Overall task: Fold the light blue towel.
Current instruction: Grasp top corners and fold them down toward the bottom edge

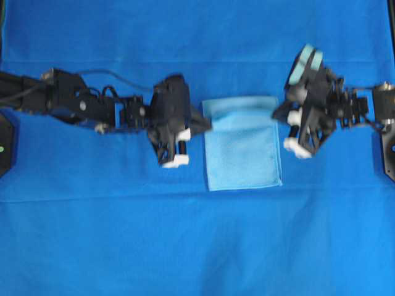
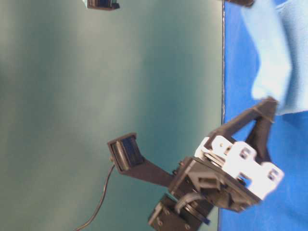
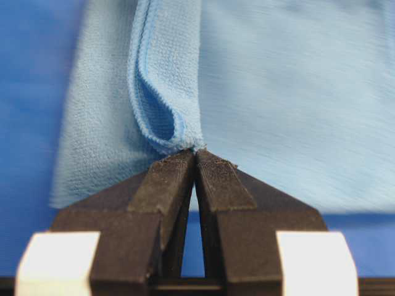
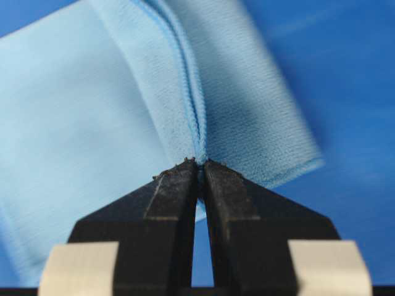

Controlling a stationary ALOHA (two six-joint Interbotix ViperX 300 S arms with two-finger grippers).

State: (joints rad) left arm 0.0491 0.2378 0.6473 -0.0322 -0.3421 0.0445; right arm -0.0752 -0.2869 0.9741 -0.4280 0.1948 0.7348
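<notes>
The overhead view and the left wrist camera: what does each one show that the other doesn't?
Only the overhead view shows both arms at once, the right gripper at the towel's right edge, and the big dark blue cloth spreading all around. Only the left wrist view shows the close detail: the left gripper with its jaws shut, pinching a curled, hemmed fold of fabric. Both show the light blue towel lying on that dark blue cloth, with the left gripper at its edge.
</notes>
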